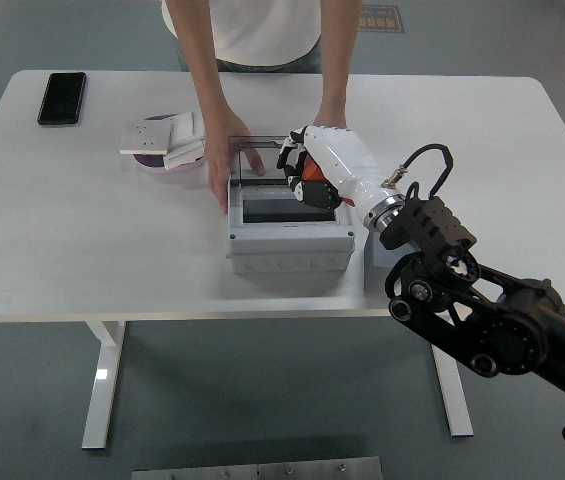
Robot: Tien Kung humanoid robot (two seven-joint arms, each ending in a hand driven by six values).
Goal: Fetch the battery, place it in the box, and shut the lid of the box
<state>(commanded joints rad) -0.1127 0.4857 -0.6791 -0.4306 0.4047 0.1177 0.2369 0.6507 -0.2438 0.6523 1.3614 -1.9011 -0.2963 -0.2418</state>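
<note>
Right hand (312, 172), fingers curled around what looks like an orange battery (311, 172), hovers over the open grey box (289, 232).

Right hand (314, 172): fingers curled on orange battery (312, 176), above open box (289, 228) | Lid (262, 160): upright at box rear | Person's hand (228, 165): steadying box's left side | Phone (62, 97): table far left

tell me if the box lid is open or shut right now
Open: the clear lid stands raised behind the box, steadied by a person's hand.
</note>
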